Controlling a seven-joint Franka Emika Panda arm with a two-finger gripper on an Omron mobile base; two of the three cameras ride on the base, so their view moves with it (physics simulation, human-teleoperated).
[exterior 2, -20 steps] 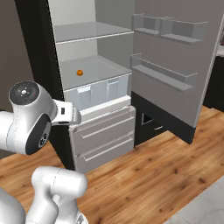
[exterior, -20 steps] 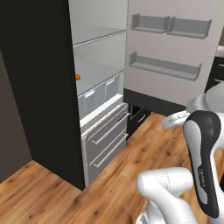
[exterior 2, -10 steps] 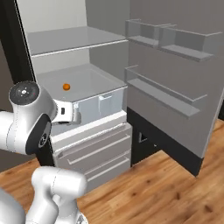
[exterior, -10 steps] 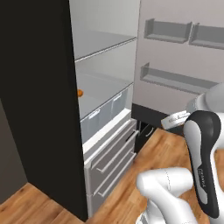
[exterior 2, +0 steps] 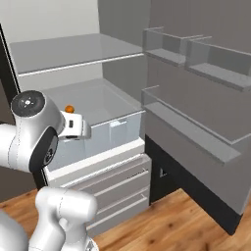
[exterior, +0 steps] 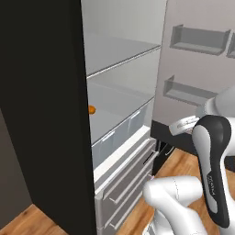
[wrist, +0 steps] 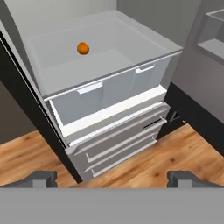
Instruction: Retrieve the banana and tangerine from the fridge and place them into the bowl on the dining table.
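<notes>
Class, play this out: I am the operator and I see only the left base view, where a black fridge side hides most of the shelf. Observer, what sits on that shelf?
Observer: The tangerine lies alone on the pale shelf, toward its back left as the hand view frames it.
Operator: Is the gripper open?
Observer: Yes. In the hand view the gripper has its fingertips wide apart, holding nothing, out in front of the fridge.
Operator: Any banana there?
Observer: I see none on that shelf. Below it sit two clear bins, then closed grey drawers.
</notes>
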